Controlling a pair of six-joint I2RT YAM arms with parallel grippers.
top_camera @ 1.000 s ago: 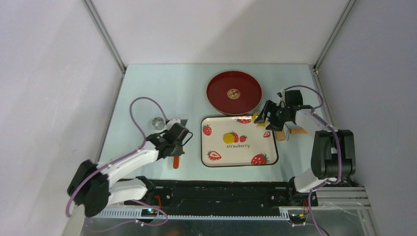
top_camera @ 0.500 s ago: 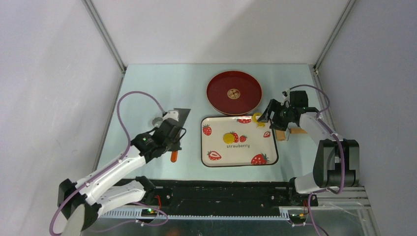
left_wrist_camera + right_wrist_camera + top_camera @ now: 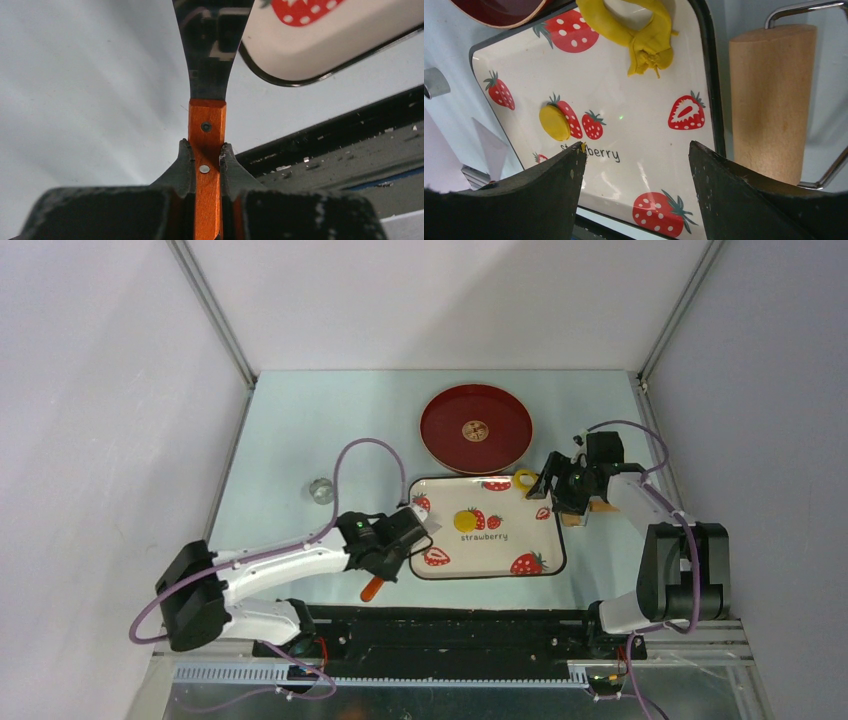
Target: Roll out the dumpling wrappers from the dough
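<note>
A small round yellow dumpling wrapper (image 3: 465, 521) (image 3: 555, 122) lies flat on the strawberry-print tray (image 3: 520, 540) (image 3: 644, 105). A ring-shaped scrap of yellow dough (image 3: 525, 478) (image 3: 644, 35) hangs over the tray's far right rim. My left gripper (image 3: 405, 537) (image 3: 206, 147) is shut on the orange handle of a metal scraper (image 3: 206, 125). The scraper's blade (image 3: 431, 526) (image 3: 210, 50) reaches over the tray's near left corner. My right gripper (image 3: 553, 486) (image 3: 636, 155) hovers open and empty at the tray's right edge, near the scrap.
A wooden roller (image 3: 590, 508) (image 3: 771, 100) on a wire stand sits just right of the tray. The red round plate (image 3: 475, 428) (image 3: 499, 10) lies behind the tray. A metal ring cutter (image 3: 321, 490) stands on the table at the left.
My left arm has swung right with the scraper, from beside the ring cutter to the tray's left corner. My right gripper has shifted slightly to the right and stays open.
</note>
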